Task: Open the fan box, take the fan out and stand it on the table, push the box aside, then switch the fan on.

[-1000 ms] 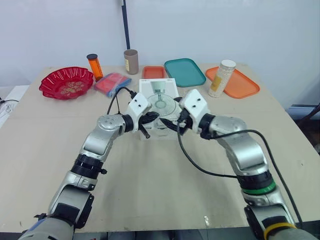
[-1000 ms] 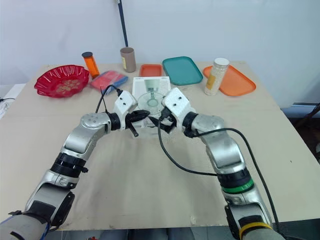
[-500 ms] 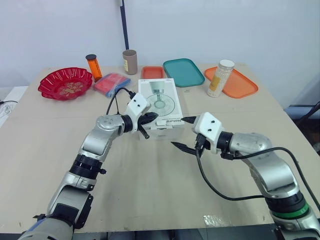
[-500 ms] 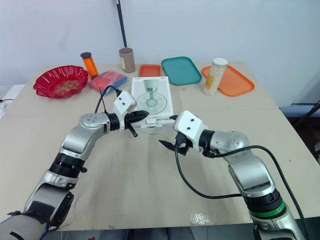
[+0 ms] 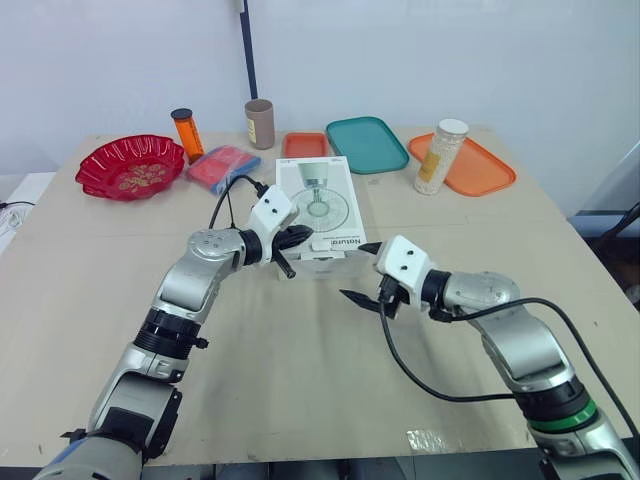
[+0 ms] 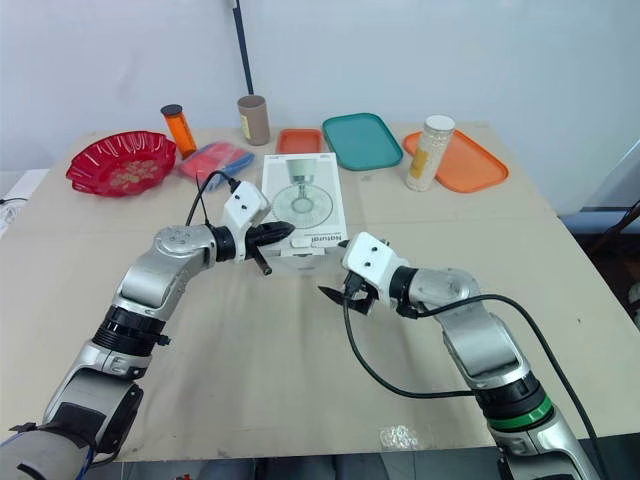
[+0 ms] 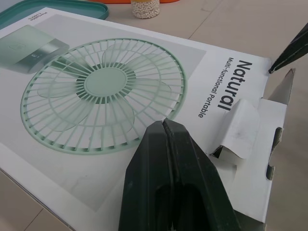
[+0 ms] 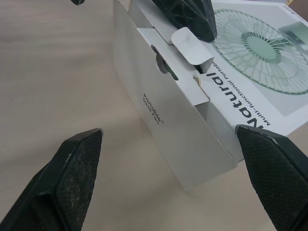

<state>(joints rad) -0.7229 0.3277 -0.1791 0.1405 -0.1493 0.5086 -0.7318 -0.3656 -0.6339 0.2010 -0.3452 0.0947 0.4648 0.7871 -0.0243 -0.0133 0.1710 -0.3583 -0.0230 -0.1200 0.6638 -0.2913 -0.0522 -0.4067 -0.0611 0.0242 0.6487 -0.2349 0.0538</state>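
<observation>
Across the view, the wide bench (image 5: 300, 390), far edge lined with an orange tray (image 5: 470, 170), a teal tray (image 5: 370, 143) and a red bowl (image 5: 133, 165). Near the middle, flat and print side up, the fan box (image 5: 322, 200), near end turned toward the arms and not yet fully open. Over that end, from the left side, the left claw (image 5: 297, 240), fingers pressed together, tips at or just above the box top; contact not certain, clamped on nothing discernible. Just off the box's near right corner and apart from it, the right claw (image 5: 361, 272), fingers spread wide, one tip about level with the box edge, the other lower over bare bench. At the near end, smallest of all, the tuck tab (image 7: 239, 126), bent up and partly drawn out of its slot. Judged to be in the opening step: fan presumably inside, nothing stood up, nothing pushed aside. Next, probably: bring the spread claw in around the loosened tab, pinch it, pull toward the robot to swing the end open, pinning the box from above against sliding.
</observation>
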